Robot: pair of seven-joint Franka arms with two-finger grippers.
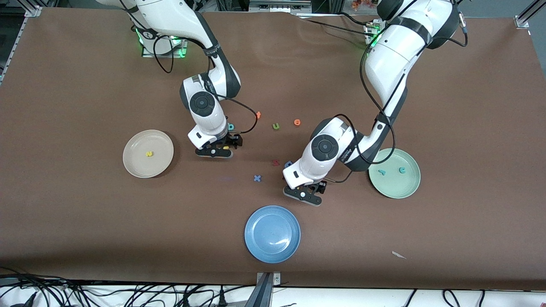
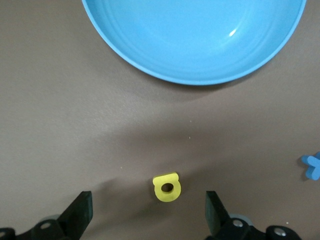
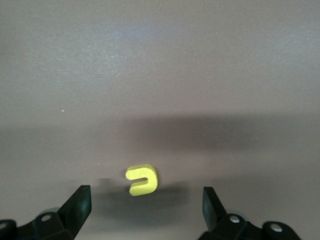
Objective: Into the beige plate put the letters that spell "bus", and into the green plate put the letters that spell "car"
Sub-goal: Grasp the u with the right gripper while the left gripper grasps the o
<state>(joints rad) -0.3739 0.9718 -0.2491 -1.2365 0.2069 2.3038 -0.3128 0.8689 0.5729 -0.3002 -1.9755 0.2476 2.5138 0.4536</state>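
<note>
Two grippers are held low over the desk, each with its jaws spread wide and nothing gripped. The left gripper (image 1: 303,194) is seen at centre frame of the front view, just above the blue plate (image 1: 256,221); in the left wrist view the yellow "a" (image 2: 167,188) lies flat on the desk between the jaws, touching neither. A blue "x" (image 1: 257,178), a dark red letter (image 1: 276,162) and a blue rounded letter (image 1: 288,164) lie close beside this gripper.

The right gripper (image 1: 215,150) is placed beside the beige plate (image 1: 136,143); the yellow "u" (image 3: 142,180) lies between its jaws, untouched. The teal "b" (image 1: 230,126) is partly hidden beside the right wrist. A green "u" (image 1: 276,126) and two orange letters (image 1: 297,123) lie higher in the frame.

The yellow "s" (image 1: 149,154) is in the beige plate. Two teal letters (image 1: 382,172) are in the green plate (image 1: 394,189), part of whose rim is covered by the left arm.
</note>
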